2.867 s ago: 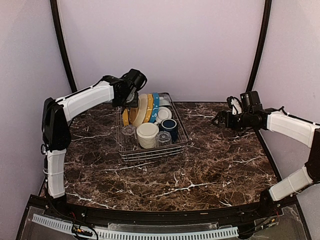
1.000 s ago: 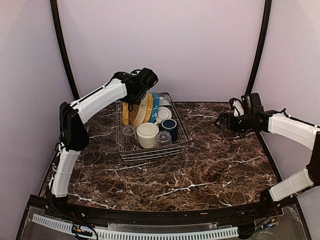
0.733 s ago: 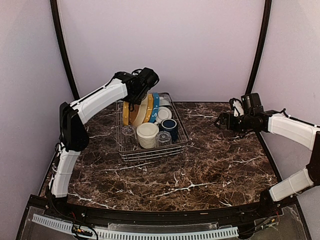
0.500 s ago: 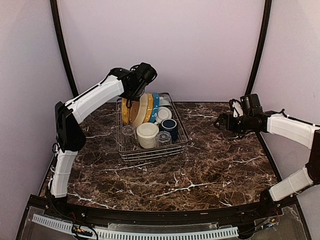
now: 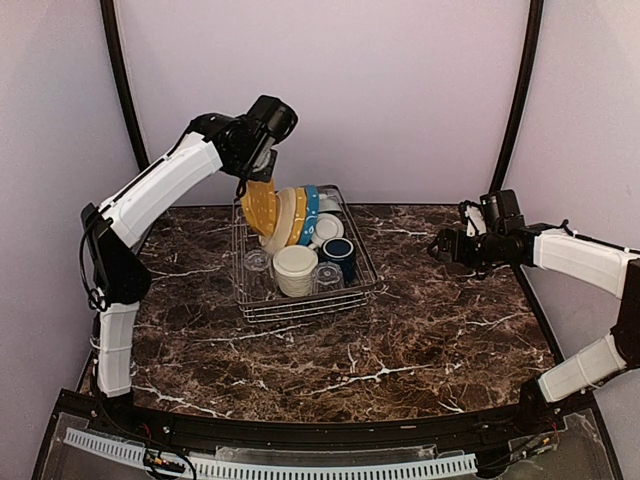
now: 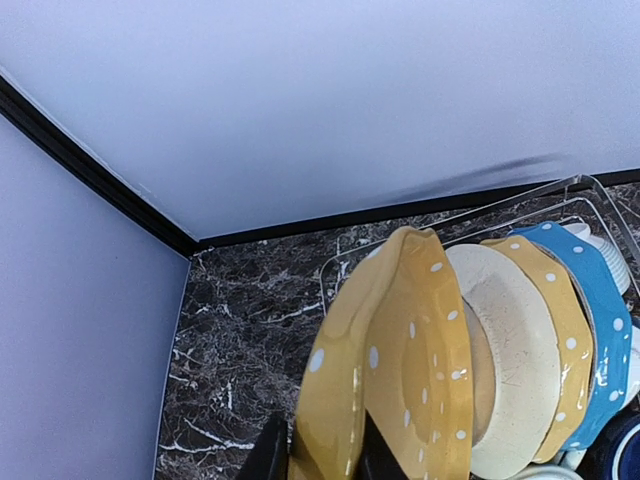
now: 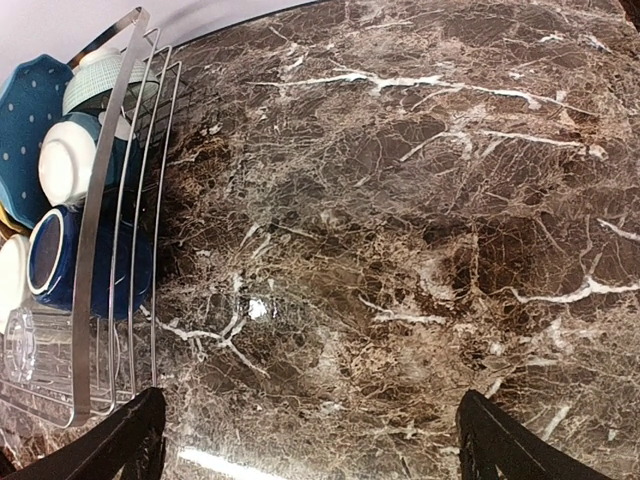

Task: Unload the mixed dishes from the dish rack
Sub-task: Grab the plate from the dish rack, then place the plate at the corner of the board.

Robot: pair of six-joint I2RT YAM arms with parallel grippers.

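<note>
- Most dishes [image 5: 296,270] stayed in your dish rack [image 5: 310,300] on the bench [image 5: 430,330].
- One yellow plate [image 5: 260,207] rose above its far-left corner, so unloading had begun.
- Your left hand [image 5: 250,185] clamped that plate's rim; your right hand [image 5: 440,247] hung spread, empty.

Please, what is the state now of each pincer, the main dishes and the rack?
dish rack: on the table, loaded.
yellow dotted plate: lifted, tilted, gripped at its rim.
left pincer: shut on the yellow dotted plate.
right pincer: open, empty, over the table.
cream plate: on edge in the dish rack.
blue dotted plate: on edge in the dish rack.
dark blue mug: in the dish rack, mouth down.
</note>
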